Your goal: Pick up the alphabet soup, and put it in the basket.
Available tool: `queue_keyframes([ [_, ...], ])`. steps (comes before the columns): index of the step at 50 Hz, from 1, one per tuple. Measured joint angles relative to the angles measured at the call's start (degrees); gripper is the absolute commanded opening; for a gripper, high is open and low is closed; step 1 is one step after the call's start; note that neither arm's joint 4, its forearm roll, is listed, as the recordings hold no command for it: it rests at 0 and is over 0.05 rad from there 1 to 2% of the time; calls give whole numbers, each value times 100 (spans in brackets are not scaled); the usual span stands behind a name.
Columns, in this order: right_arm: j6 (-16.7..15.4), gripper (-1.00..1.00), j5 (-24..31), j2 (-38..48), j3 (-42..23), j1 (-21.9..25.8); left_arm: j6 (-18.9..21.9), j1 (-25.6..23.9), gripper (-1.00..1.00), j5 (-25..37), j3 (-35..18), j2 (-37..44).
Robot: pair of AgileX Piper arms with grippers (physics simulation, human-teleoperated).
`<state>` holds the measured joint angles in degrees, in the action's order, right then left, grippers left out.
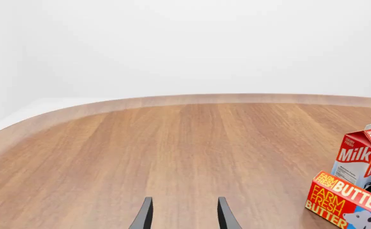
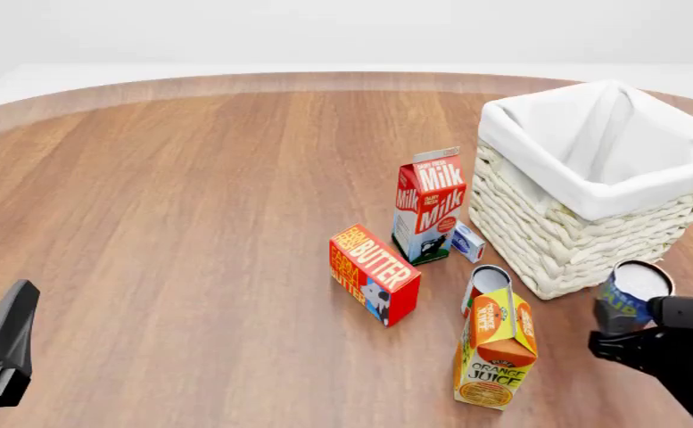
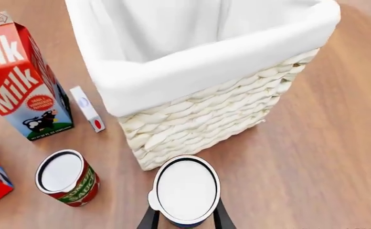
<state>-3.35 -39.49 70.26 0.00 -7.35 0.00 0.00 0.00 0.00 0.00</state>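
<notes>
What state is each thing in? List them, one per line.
alphabet soup: upright, between the right gripper's fingers.
basket: upright, open, nothing visible inside.
left gripper: open, holding nothing.
milk carton: standing, closed.
orange juice carton: standing.
butter box: lying on its side.
red-labelled can: upright.

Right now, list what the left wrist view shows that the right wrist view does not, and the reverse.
Only the left wrist view shows the open left gripper over bare table and the butter box's label.

Only the right wrist view shows the right gripper with its fingers either side of the alphabet soup and the red-labelled can.

Both show the milk carton and at least part of the basket and a small white box.
</notes>
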Motion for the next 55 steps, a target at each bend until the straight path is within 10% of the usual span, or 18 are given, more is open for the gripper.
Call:
queue_keyframes([
  [55,-471,-100,3081,-3795,0,69,0,0,100,0,0,0],
])
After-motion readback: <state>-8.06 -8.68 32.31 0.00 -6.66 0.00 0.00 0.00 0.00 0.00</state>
